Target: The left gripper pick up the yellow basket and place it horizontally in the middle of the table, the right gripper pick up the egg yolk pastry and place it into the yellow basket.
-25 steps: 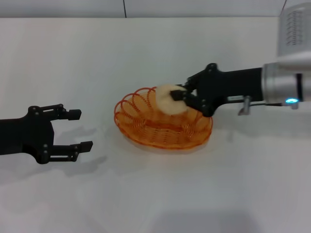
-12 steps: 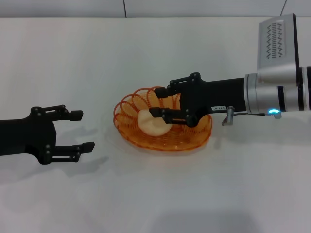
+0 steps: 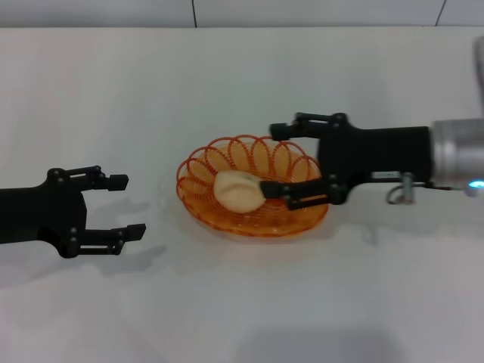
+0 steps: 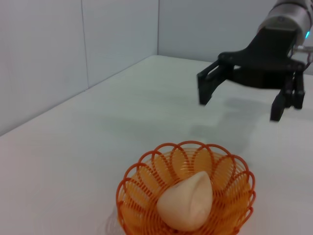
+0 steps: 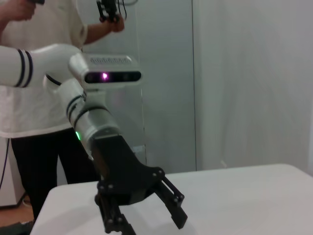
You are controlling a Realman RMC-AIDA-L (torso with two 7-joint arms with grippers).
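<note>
The orange basket point(image 3: 198, 165) lies in the middle of the white table point(image 3: 242, 302). The egg yolk pastry point(image 3: 236, 190) rests inside it, left of centre. My right gripper point(image 3: 270, 160) is open over the basket's right half, with its near finger close beside the pastry and nothing held. My left gripper point(image 3: 130, 206) is open and empty, low over the table left of the basket. The left wrist view shows the basket point(image 4: 132, 188), the pastry point(image 4: 188, 200) in it and the right gripper point(image 4: 239, 105) beyond. The right wrist view shows the left gripper point(image 5: 149, 224).
A person point(image 5: 44, 98) stands behind the left arm at the table's left side. A grey wall point(image 3: 242, 11) runs along the table's far edge.
My right gripper lowered the pastry into the basket, opened and drew back a little to the right. The pastry now lies free in the basket. The left gripper stayed put.
</note>
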